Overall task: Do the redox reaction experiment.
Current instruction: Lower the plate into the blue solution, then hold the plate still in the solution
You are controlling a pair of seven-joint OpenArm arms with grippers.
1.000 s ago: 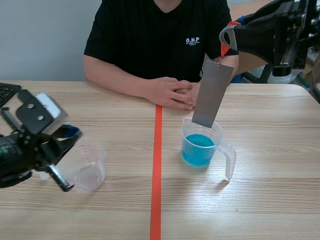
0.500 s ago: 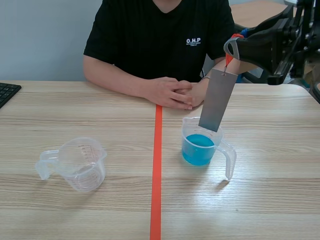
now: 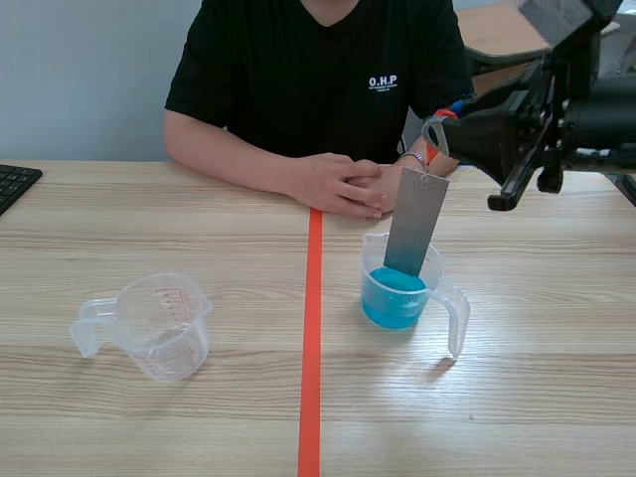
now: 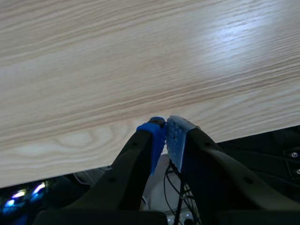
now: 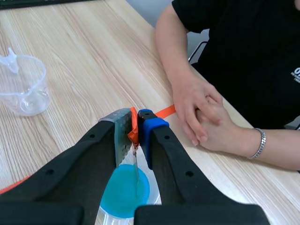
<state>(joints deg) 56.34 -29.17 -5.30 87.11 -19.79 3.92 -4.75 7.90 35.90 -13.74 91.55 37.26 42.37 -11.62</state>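
Grey metal strip [image 3: 415, 224] hanging into the blue-liquid beaker [image 3: 458, 316].
Left gripper [image 4: 164, 132] clenched on nothing, over the table edge [image 4: 140, 70]. Empty measuring cup [image 3: 159, 328] at 9 o'clock of the beaker. The strip hangs at the beaker's 12 o'clock, lower end at the liquid; right gripper [image 3: 434, 134] pinches its orange tab [image 5: 133, 131].

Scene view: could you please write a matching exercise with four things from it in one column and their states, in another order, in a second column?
Things:
1. grey metal plate
2. left measuring cup
3. right measuring cup
4. person's hands

States:
A. holds blue liquid
B. clasped on the table
C. empty
D. hanging, lower end inside a cup

Pairs: 1-D, 2-C, 3-A, 4-B.
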